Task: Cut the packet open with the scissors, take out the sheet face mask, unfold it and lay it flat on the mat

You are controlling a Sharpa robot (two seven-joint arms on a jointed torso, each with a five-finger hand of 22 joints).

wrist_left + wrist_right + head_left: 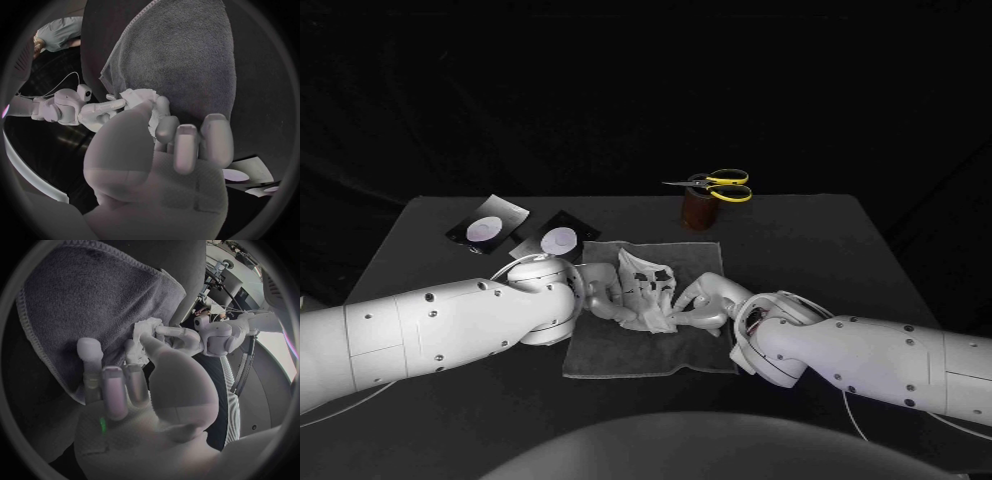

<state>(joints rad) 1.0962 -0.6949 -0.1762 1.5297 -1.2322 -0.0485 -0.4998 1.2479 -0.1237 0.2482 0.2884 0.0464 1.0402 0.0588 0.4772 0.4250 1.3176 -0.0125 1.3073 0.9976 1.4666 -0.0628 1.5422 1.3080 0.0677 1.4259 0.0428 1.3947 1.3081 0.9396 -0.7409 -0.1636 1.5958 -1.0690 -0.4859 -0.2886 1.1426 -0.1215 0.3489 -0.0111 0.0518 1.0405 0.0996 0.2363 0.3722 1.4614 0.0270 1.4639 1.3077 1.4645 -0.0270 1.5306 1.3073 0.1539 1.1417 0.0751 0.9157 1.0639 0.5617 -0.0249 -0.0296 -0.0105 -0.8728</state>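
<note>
Over the middle of a black bench (430, 250), the left robot hand (596, 290) and the right robot hand (704, 300) meet at a crumpled white sheet face mask (643, 285), each gripping one side of it. The mask hangs bunched and folded between them, its lower folds on or just above the grey towelling mat (646, 350) spread flat beneath both hands. From the left wrist, the left robot hand (162, 165) curls its fingers (187, 145) in against the white sheet face mask (140, 97), while the right robot hand (94, 112) pinches the sheet's far edge over the grey towelling mat (175, 60). The right wrist view shows the same from the other side: the right robot hand (144, 405) closes on the white sheet face mask (147, 330), and the left robot hand (187, 340) clamps the opposite edge above the grey towelling mat (87, 300). Well behind the mat, yellow-handled scissors (711, 183) appear to rest across the top of a brown cylindrical holder (698, 212). Near the mat's far left corner lie two dark packet pieces (491, 226), side by side, each bearing a pale oval; any print on them is too small to read.
</note>
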